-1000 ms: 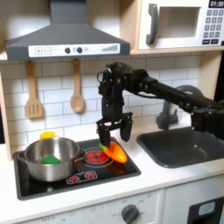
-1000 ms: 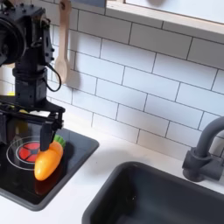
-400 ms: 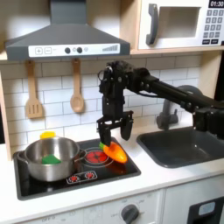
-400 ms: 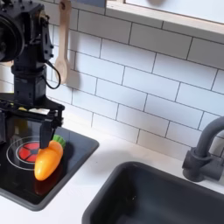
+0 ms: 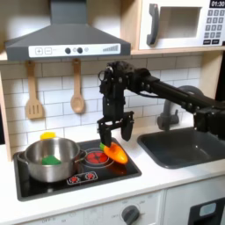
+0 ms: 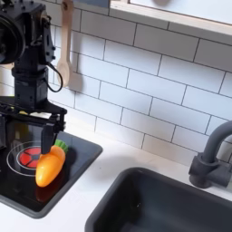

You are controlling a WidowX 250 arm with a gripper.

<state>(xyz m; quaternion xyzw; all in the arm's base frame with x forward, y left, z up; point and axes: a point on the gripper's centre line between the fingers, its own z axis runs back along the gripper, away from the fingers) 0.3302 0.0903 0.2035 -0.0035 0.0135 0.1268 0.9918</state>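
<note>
Leftmost in the first exterior view, a wooden spatula and a wooden spoon hang on the white tiled wall under the range hood. Below them a steel pot sits on the left burner of the black stovetop, with a green item inside it and a yellow item just behind its rim. Next along, an orange toy carrot lies on the right part of the stovetop, beside the red burner ring. Directly above the carrot hangs the gripper; its fingers point straight down and stand apart, released, one on each side of the carrot's upper end without clasping it. The black arm rises vertically from the fingers, bends at a joint level with the hood's lower edge, then runs down toward the first exterior view's right, passing over the sink and in front of the dark faucet. A microwave sits high at the right.

In the second exterior view the carrot lies tilted, green top toward the wall, on the stovetop. The gripper hangs over it with fingers spread, the sink and faucet further right on the pale worktop.
</note>
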